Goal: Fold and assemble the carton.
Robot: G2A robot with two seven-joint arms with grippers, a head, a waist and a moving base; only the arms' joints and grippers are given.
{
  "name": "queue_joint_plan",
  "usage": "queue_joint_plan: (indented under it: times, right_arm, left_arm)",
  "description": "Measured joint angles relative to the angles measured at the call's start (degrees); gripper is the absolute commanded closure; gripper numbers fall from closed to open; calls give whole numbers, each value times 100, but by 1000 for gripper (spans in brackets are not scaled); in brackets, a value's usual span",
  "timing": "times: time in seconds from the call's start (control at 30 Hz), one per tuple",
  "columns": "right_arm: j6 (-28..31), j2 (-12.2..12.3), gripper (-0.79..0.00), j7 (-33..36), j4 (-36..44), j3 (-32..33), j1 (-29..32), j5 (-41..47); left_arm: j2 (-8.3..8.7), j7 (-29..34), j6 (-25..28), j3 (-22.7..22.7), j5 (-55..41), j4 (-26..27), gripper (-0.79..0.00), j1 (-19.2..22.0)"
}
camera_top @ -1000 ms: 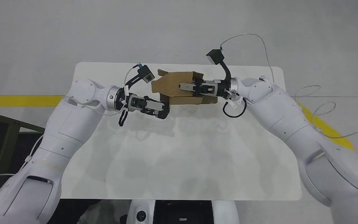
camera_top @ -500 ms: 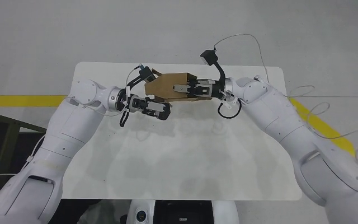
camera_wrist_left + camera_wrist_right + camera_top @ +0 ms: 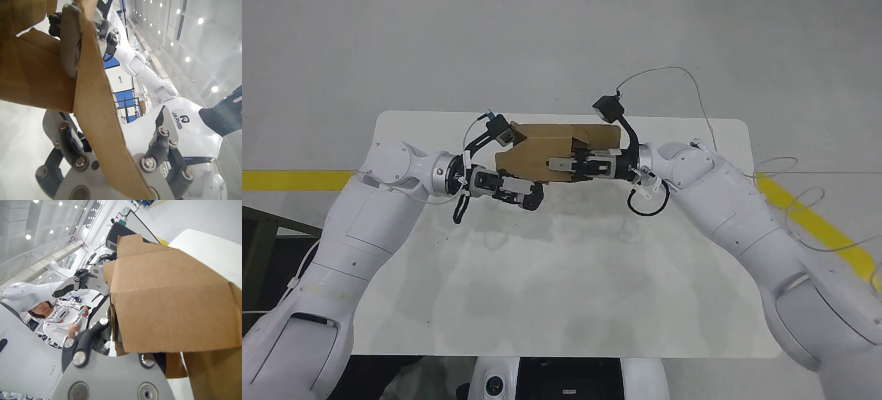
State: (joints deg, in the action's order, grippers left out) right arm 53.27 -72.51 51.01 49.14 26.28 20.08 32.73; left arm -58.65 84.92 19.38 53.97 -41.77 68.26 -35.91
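The carton (image 3: 542, 152) hung over the worktop (image 3: 572, 290) at upper centre of the top view, clamped by the right end effector (image 3: 564, 164); the left end effector (image 3: 530, 195), standing open around a flap (image 3: 98, 106), needed to fold it slowly along the crease.

Surface (image 3: 572, 290): white, smooth, rectangular with rounded corners, seen again pale and bare past the cardboard in the right wrist view (image 3: 208, 243). It stands on a grey floor (image 3: 542, 50); a yellow floor stripe (image 3: 292, 180) runs out from behind it on both sides. Carton (image 3: 537, 148) sits over the far edge; it does not touch the surface.
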Motion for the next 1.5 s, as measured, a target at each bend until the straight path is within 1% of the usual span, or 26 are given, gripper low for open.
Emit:
queue_joint_plan:
  times: [0.43, 0.7, 0.9, 1.1, 1.27, 1.5]
  right_arm:
    - [-54, -46, 0, 55, -65, 162, 92, 27]
    - [-140, 80, 0, 141, -155, 382, 146, 95]
    - [-296, 317, 0, 297, -26, 579, 283, 134]
    - [-458, 615, 0, 459, 293, 810, 537, 221]
    - [-562, 862, 0, 563, 617, 1038, 730, 296]
    - [-698, 1155, 0, 700, 1223, 1284, 1001, 410]
  left_arm:
    - [-10, 4, -5, 46, 14, 1, -785, -15]
    - [7, -6, 6, 124, 65, 5, -785, -38]
    - [49, -55, 55, 239, 205, -32, -785, -50]
    - [86, -126, 126, 307, 397, -61, -785, -52]
    - [113, -220, 221, 340, 591, -98, -785, -42]
    - [160, -398, 399, 365, 1164, -174, -785, 32]
